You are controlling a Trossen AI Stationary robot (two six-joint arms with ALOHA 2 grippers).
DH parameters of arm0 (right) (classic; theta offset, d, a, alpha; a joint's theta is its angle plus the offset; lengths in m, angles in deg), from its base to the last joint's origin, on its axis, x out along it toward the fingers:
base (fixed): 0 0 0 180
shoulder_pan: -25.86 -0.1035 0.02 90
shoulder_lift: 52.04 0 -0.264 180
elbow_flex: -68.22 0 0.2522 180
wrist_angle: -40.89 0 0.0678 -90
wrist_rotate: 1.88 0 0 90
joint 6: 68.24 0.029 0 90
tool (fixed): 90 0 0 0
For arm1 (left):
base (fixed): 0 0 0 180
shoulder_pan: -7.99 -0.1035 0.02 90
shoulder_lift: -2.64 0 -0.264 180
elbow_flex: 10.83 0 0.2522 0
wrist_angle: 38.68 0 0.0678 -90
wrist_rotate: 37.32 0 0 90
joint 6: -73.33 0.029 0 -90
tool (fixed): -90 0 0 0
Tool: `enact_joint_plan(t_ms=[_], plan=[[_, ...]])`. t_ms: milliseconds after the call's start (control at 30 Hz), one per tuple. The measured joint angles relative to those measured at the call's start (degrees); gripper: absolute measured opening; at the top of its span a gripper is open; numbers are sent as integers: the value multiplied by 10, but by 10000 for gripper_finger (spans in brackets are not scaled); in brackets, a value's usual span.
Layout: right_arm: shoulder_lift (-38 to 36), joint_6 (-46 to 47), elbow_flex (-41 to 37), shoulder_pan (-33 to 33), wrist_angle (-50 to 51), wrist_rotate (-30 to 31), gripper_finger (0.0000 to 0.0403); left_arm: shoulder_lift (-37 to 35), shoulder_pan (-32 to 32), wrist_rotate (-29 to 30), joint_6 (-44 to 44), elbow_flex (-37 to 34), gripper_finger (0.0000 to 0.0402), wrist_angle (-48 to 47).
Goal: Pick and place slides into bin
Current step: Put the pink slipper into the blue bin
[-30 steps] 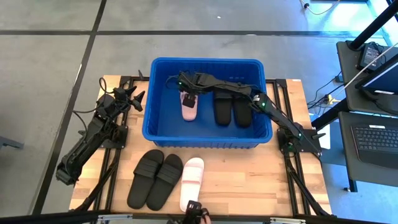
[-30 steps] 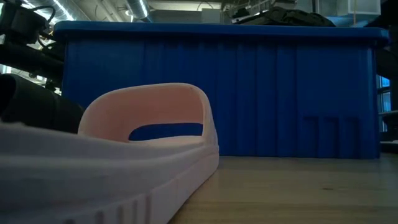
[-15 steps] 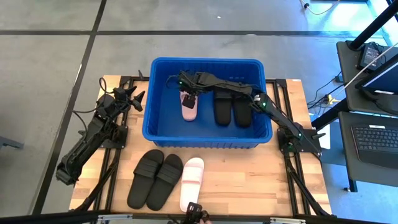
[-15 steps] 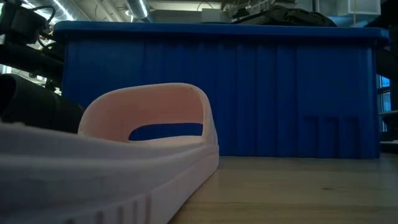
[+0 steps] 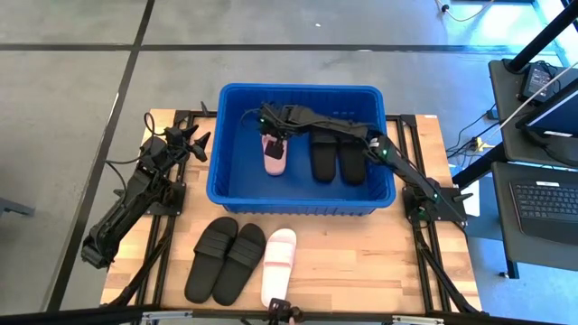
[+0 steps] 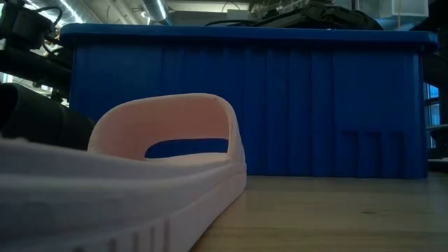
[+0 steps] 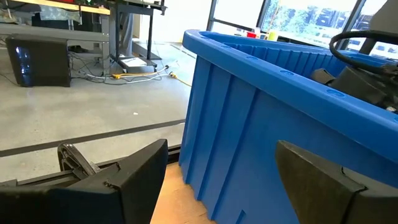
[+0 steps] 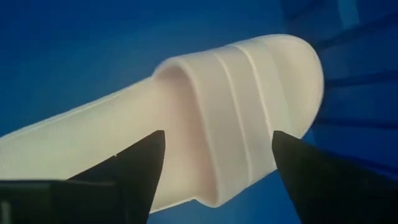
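The blue bin (image 5: pixel 237 185) stands at the table's middle. In it lie one pale pink slide (image 5: pixel 274 158) and a black pair (image 5: pixel 336 159), soles down on the bin floor. My right gripper (image 5: pixel 271 135) is open inside the bin, just over the pink slide's strap (image 8: pixel 242 106), with a finger on either side of it. On the table near the front edge lie a black pair (image 5: pixel 224 260) and a second pale slide (image 5: pixel 278 262), which also shows close up in the low view (image 6: pixel 161 161). My left gripper (image 7: pixel 221 180) is open and empty beside the bin's left wall (image 7: pixel 249 130).
The bin's ribbed front wall (image 6: pixel 294 105) rises behind the pale slide. A person's hand (image 5: pixel 284 312) shows at the table's near edge. Bare wood (image 5: pixel 361 262) lies right of the slides on the table. Desks with a laptop (image 5: pixel 546 199) stand off the table's right.
My right arm has risen a little over the bin, showing higher above the rim in the low view. The pink slide stays lying on the bin floor. The hand at the near edge has drawn back.
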Motion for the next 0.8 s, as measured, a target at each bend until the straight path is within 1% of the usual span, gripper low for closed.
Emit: enact_joint_plan(t_ms=[100,200,367,467,567,700,800], plan=[[-2,-4,0,-9,5,0,321,0,0,0,0,0,290,0],[-15,-18,0,-18,13,6,332,0,0,0,0,0,290,0],[-59,-14,0,-38,17,99,334,0,0,0,0,0,290,0],[-98,0,0,-53,26,109,334,0,0,0,0,0,290,0],[-142,32,1,-77,40,78,334,0,0,0,0,0,290,0],[-187,62,1,-116,49,3,334,0,0,0,0,0,290,0],[-215,77,1,-153,48,-23,334,0,0,0,0,0,290,0]])
